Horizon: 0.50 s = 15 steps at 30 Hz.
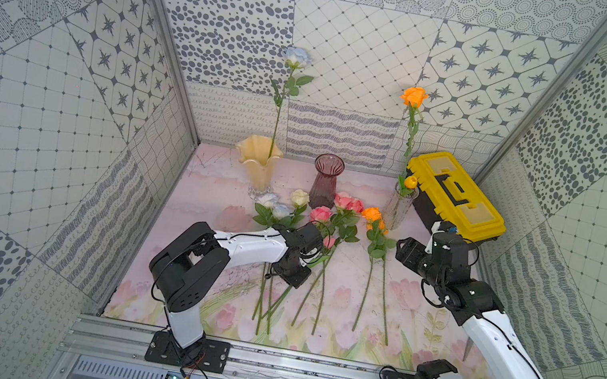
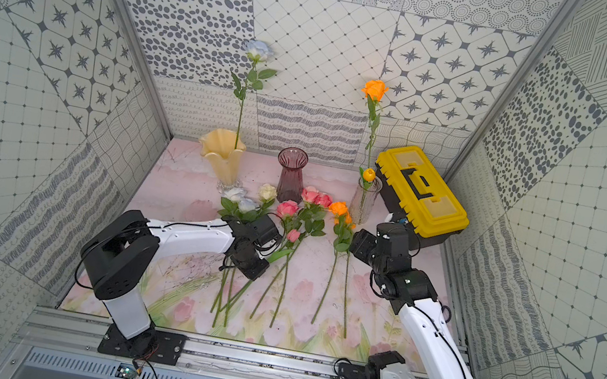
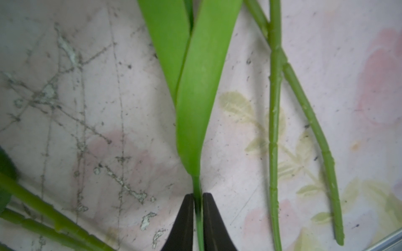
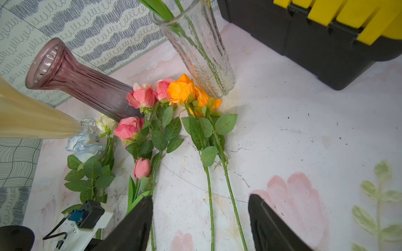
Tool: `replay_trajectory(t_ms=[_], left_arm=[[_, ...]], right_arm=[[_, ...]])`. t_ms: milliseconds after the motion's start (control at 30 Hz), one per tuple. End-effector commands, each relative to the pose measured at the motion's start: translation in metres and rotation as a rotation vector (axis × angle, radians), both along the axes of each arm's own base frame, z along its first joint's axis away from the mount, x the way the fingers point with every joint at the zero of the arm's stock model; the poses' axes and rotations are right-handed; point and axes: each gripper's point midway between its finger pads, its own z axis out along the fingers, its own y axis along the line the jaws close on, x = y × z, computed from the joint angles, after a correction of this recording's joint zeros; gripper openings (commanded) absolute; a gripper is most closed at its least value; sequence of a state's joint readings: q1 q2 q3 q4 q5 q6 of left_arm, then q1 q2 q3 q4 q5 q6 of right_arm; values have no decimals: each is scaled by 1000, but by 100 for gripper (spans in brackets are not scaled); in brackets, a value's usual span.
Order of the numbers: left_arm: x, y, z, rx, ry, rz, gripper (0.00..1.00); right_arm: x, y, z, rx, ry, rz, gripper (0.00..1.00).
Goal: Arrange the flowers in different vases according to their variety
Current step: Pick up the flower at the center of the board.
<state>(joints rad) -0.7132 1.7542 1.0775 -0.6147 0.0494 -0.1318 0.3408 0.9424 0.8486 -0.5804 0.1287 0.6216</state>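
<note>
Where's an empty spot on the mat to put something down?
Bare mat lies between the orange flowers' stems and the right arm, and left of the cream vase. It's crowded before the purple vase, among the pink flowers.

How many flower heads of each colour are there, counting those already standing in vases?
Pale blue or cream heads: 4
Pink heads: 4
Orange heads: 3
Yellow bud: 1
Total: 12
</note>
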Motion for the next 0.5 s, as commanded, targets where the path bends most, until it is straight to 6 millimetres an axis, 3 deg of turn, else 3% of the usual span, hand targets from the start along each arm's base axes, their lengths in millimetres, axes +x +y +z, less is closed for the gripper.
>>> replay_trajectory(t_ms=[0, 200, 467], left_arm=[[-8, 1, 1, 0, 37, -7, 12], [-6, 0, 1, 0, 28, -3, 0], [-3, 2, 10, -2, 3, 2, 0]], right_arm=[[5, 2, 10, 8, -35, -4, 74], [4, 1, 11, 9, -40, -5, 73], [3, 1, 9, 13, -35, -6, 73]])
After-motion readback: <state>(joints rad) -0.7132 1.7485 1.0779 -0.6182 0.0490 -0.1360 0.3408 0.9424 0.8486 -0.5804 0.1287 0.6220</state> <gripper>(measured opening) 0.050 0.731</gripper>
